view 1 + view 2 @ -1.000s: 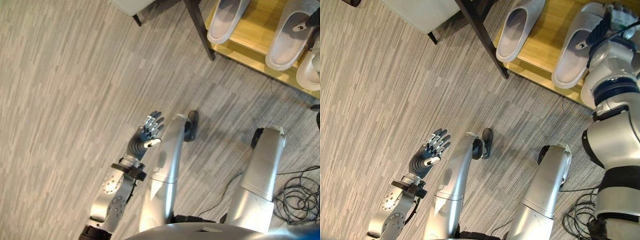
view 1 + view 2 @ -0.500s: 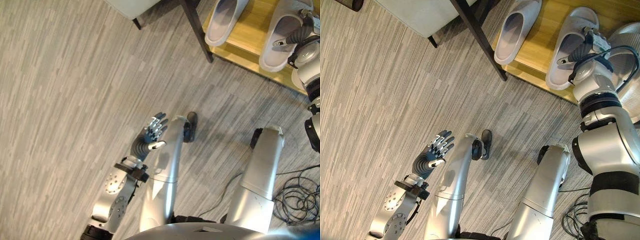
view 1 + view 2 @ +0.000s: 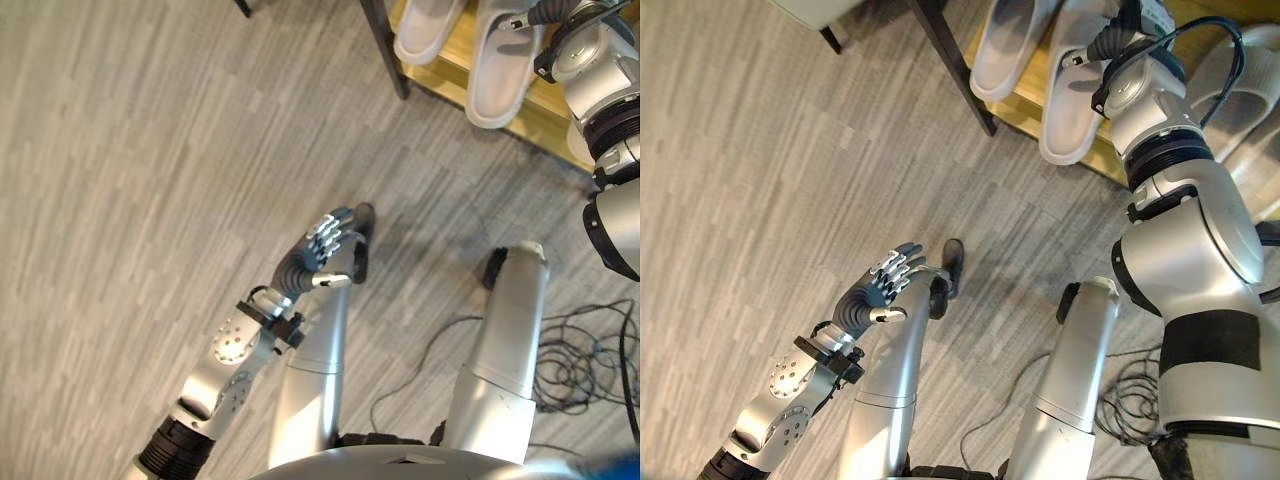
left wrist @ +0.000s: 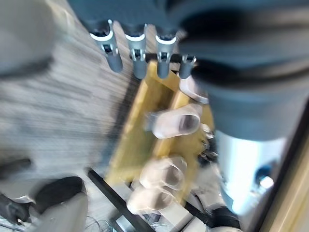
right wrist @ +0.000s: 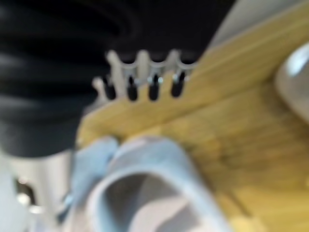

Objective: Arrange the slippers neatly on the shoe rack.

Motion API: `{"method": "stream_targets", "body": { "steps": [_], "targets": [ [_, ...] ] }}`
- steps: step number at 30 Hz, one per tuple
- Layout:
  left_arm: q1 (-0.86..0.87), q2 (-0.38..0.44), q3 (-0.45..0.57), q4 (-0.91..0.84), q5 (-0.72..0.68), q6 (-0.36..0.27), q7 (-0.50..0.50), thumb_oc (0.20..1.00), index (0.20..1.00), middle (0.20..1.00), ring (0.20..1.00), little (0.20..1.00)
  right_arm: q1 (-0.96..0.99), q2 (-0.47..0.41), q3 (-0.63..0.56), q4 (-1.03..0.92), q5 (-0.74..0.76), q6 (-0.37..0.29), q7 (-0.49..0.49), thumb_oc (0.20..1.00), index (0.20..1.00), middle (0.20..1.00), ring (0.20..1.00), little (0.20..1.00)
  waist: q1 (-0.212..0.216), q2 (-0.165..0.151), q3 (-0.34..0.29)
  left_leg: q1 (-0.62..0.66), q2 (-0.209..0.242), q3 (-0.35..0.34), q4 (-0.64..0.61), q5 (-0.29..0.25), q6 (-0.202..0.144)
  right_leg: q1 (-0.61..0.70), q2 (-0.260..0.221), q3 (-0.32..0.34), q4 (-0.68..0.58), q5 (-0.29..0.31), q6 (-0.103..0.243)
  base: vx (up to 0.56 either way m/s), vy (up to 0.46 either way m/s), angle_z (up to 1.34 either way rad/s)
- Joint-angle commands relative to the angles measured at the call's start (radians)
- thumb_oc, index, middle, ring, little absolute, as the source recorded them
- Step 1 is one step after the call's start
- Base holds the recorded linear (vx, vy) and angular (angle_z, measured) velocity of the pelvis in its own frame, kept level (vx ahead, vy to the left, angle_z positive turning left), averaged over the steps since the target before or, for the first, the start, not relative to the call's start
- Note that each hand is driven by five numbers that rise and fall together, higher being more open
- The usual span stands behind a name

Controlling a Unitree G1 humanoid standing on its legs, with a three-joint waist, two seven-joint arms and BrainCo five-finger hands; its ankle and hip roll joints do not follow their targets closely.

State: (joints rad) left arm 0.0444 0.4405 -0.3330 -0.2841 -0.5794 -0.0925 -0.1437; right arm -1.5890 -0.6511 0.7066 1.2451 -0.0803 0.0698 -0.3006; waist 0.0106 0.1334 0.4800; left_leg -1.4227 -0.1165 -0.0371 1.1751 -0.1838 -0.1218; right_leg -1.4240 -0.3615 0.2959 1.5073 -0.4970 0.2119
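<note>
Two grey slippers lie side by side on the wooden shoe rack (image 3: 1035,115): one (image 3: 1002,50) by the rack's dark leg, the other (image 3: 1072,100) just right of it. My right hand (image 3: 1110,40) rests on the front part of the second slipper. In the right wrist view its fingers (image 5: 140,79) reach straight out over the shelf (image 5: 231,116) above that slipper's strap (image 5: 145,188). A third slipper (image 3: 1240,70) lies further right on the rack. My left hand (image 3: 320,245) hovers open over the floor, far from the rack.
The rack's dark leg (image 3: 955,70) stands at its left corner on the grey plank floor (image 3: 150,150). A pale piece of furniture (image 3: 820,10) with a dark foot sits at the top left. The left wrist view shows the rack (image 4: 140,121) with several slippers.
The camera has shifted. My right hand has drawn the second slipper left, close to the first one. My left hand has moved a little, still open.
</note>
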Motion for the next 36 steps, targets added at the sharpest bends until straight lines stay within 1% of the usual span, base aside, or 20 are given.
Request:
{"method": "stream_targets", "body": {
  "steps": [1,2,3,5,7,9,11,14,17,18,21,24,27,28,29,30,31,32,34,36],
  "targets": [
    [-0.098,-0.097,0.129,0.119,-0.018,-0.026,0.087,1.0,1.0,1.0,1.0,1.0,0.056,0.029,-0.097,-0.096,-0.011,0.014,-0.063,1.0,1.0,1.0,1.0,1.0,-0.021,0.0,0.023,0.091,0.088,-0.106,0.047,0.105,-0.14,0.116,0.021,0.099,0.03,0.571,0.037,0.04,-0.008,-0.02],
    [-0.108,-0.113,0.123,0.157,-0.008,-0.024,0.082,1.0,1.0,1.0,1.0,1.0,0.081,0.04,-0.088,-0.094,-0.037,0.03,-0.053,1.0,1.0,1.0,1.0,1.0,-0.024,-0.001,0.022,0.092,0.092,-0.106,0.051,0.103,-0.14,0.114,0.021,0.097,0.033,0.564,0.037,0.04,0.009,-0.09],
    [-0.101,-0.109,0.114,0.172,-0.027,-0.028,0.069,1.0,1.0,1.0,1.0,1.0,0.094,0.047,-0.074,-0.098,-0.065,0.035,-0.045,1.0,1.0,1.0,1.0,1.0,-0.024,0.0,0.015,0.089,0.097,-0.107,0.055,0.097,-0.14,0.107,0.018,0.094,0.04,0.558,0.037,0.04,-0.019,-0.16],
    [-0.078,-0.067,0.079,0.185,-0.053,-0.06,0.061,1.0,1.0,1.0,1.0,1.0,0.131,0.055,-0.053,-0.098,-0.112,0.04,-0.013,1.0,1.0,1.0,1.0,1.0,-0.016,-0.01,-0.007,0.067,0.105,-0.11,0.078,0.072,-0.14,0.075,0.012,0.084,0.059,0.538,0.033,0.03,-0.053,-0.05],
    [-0.072,-0.028,0.069,0.203,-0.065,-0.093,0.054,1.0,1.0,1.0,1.0,1.0,0.182,0.07,-0.041,-0.132,-0.144,0.037,0.005,1.0,1.0,1.0,1.0,1.0,-0.012,-0.023,-0.021,0.044,0.111,-0.112,0.084,0.04,-0.14,0.046,-0.008,0.079,0.049,0.512,0.028,0.01,-0.039,0.07],
    [-0.08,-0.009,0.059,0.237,-0.075,-0.122,0.038,1.0,1.0,1.0,1.0,1.0,0.23,0.09,-0.066,-0.167,-0.152,0.027,-0.001,1.0,1.0,1.0,1.0,1.0,-0.009,-0.041,-0.036,0.023,0.105,-0.111,0.084,0.018,-0.14,0.006,-0.014,0.077,0.04,0.498,0.02,-0.03,-0.037,-0.01],
    [-0.09,-0.007,0.047,0.259,-0.063,-0.133,0.03,1.0,1.0,1.0,1.0,1.0,0.228,0.135,-0.074,-0.171,-0.147,0.024,-0.006,1.0,1.0,1.0,1.0,1.0,-0.007,-0.049,-0.036,0.011,0.113,-0.111,0.064,-0.003,-0.14,-0.015,-0.022,0.072,0.027,0.484,0.013,-0.05,-0.022,-0.07],
    [-0.104,-0.013,0.029,0.264,-0.052,-0.139,0.027,1.0,1.0,1.0,1.0,1.0,0.217,0.184,-0.087,-0.172,-0.138,0.023,-0.026,1.0,1.0,1.0,1.0,1.0,-0.006,-0.061,-0.029,0.0,0.103,-0.115,0.063,-0.016,-0.14,-0.036,-0.023,0.068,0.022,0.486,0.008,-0.06,-0.03,-0.15],
    [-0.129,-0.014,0.029,0.271,-0.041,-0.141,0.042,1.0,1.0,1.0,1.0,1.0,0.24,0.186,-0.1,-0.212,-0.16,0.033,-0.078,1.0,1.0,1.0,1.0,1.0,-0.004,-0.067,-0.017,-0.01,0.095,-0.119,0.054,-0.013,-0.14,-0.048,-0.02,0.064,0.017,0.493,0.007,-0.05,-0.031,0.0],
    [-0.134,-0.016,0.03,0.275,-0.035,-0.141,0.052,1.0,1.0,1.0,1.0,1.0,0.247,0.186,-0.106,-0.22,-0.16,0.038,-0.088,1.0,1.0,1.0,1.0,1.0,-0.003,-0.067,-0.014,-0.011,0.099,-0.12,0.053,-0.021,-0.14,-0.049,-0.022,0.062,0.017,0.485,0.006,-0.04,-0.021,0.03],
    [-0.148,-0.021,0.029,0.281,-0.027,-0.136,0.076,1.0,1.0,1.0,1.0,1.0,0.262,0.177,-0.119,-0.26,-0.168,0.051,-0.119,1.0,1.0,1.0,1.0,1.0,-0.003,-0.07,-0.015,-0.019,0.093,-0.12,0.046,-0.027,-0.14,-0.062,-0.027,0.06,0.013,0.484,0.005,0.0,0.0,0.0],
    [-0.161,-0.03,0.017,0.279,-0.017,-0.138,0.102,1.0,1.0,1.0,1.0,1.0,0.271,0.158,-0.135,-0.295,-0.19,0.071,-0.178,1.0,1.0,1.0,1.0,1.0,-0.007,-0.073,-0.022,-0.024,0.083,-0.118,0.039,-0.033,-0.14,-0.071,-0.029,0.058,0.007,0.484,0.006,-0.01,0.0,0.02],
    [-0.165,-0.039,-0.002,0.281,0.004,-0.142,0.138,1.0,1.0,1.0,1.0,1.0,0.29,0.132,-0.169,-0.34,-0.193,0.074,-0.282,1.0,1.0,1.0,1.0,1.0,-0.008,-0.069,-0.029,-0.029,0.085,-0.119,0.034,-0.039,-0.14,-0.077,-0.026,0.051,0.008,0.479,0.006,0.01,0.007,0.03],
    [-0.166,-0.039,-0.004,0.282,0.005,-0.143,0.139,1.0,1.0,1.0,1.0,1.0,0.292,0.13,-0.17,-0.342,-0.193,0.074,-0.283,1.0,1.0,1.0,1.0,1.0,-0.007,-0.069,-0.031,-0.032,0.083,-0.119,0.031,-0.033,-0.14,-0.08,-0.025,0.052,0.005,0.485,0.007,0.0,0.0,0.0],
    [-0.166,-0.041,-0.011,0.283,0.008,-0.15,0.158,1.0,1.0,1.0,1.0,1.0,0.302,0.113,-0.187,-0.374,-0.203,0.077,-0.363,1.0,1.0,1.0,1.0,1.0,-0.008,-0.065,-0.033,-0.034,0.087,-0.116,0.027,-0.041,-0.14,-0.08,-0.027,0.049,0.004,0.476,0.006,0.0,0.0,0.0],
    [-0.166,-0.041,-0.013,0.283,0.008,-0.15,0.158,1.0,1.0,1.0,1.0,1.0,0.305,0.112,-0.188,-0.376,-0.203,0.078,-0.365,1.0,1.0,1.0,1.0,1.0,-0.007,-0.065,-0.034,-0.035,0.087,-0.116,0.027,-0.04,-0.14,-0.081,-0.028,0.049,0.004,0.477,0.006,0.0,0.0,0.0],
    [-0.171,-0.041,-0.021,0.286,0.005,-0.155,0.176,1.0,1.0,1.0,1.0,1.0,0.317,0.099,-0.208,-0.395,-0.193,0.075,-0.422,1.0,1.0,1.0,1.0,1.0,-0.01,-0.062,-0.041,-0.038,0.089,-0.117,0.025,-0.041,-0.14,-0.085,-0.029,0.048,0.001,0.475,0.005,0.0,0.0,0.0],
    [-0.171,-0.038,-0.025,0.286,0.005,-0.155,0.183,1.0,1.0,1.0,1.0,1.0,0.333,0.091,-0.217,-0.408,-0.192,0.069,-0.448,1.0,1.0,1.0,1.0,1.0,-0.009,-0.06,-0.043,-0.043,0.091,-0.115,0.025,-0.047,-0.14,-0.09,-0.028,0.046,0.005,0.47,0.003,0.02,0.008,0.03],
    [-0.173,-0.038,-0.035,0.286,0.009,-0.156,0.194,1.0,1.0,1.0,1.0,1.0,0.359,0.086,-0.234,-0.442,-0.183,0.067,-0.465,1.0,1.0,1.0,1.0,1.0,-0.01,-0.061,-0.048,-0.047,0.089,-0.116,0.032,-0.048,-0.14,-0.094,-0.025,0.044,0.01,0.471,0.002,0.0,0.0,0.0],
    [-0.174,-0.039,-0.045,0.284,0.009,-0.153,0.203,1.0,1.0,1.0,1.0,1.0,0.396,0.085,-0.242,-0.484,-0.191,0.086,-0.463,1.0,1.0,1.0,1.0,1.0,-0.013,-0.065,-0.052,-0.052,0.093,-0.118,0.038,-0.054,-0.14,-0.101,-0.023,0.039,0.02,0.468,0.0,0.01,-0.021,-0.04]
  ]
}}
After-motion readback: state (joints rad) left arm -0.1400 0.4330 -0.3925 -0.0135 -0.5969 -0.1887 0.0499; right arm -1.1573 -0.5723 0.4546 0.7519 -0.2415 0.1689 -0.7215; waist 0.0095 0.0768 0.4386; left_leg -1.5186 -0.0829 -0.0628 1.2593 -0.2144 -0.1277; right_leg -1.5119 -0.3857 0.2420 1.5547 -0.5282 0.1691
